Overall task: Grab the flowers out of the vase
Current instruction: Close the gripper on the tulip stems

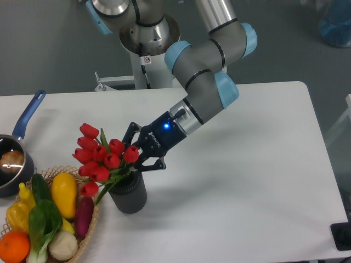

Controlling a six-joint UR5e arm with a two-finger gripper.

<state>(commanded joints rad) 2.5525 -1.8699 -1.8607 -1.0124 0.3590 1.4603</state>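
The tool (133, 160) is clamped around the stems of the flowers (102, 156), which lean left out of the vase (129, 194) standing on the tabletop (247, 181) beside a basket (88, 230).

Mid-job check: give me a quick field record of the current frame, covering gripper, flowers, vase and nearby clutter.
gripper: at the bunch just above the vase mouth; jaws look closed on the stems, contact partly hidden
flowers: red tulips, leaning left, stems in the vase
vase: dark grey, upright on the table
basket: vegetables, left of vase
pot: blue handle, far left
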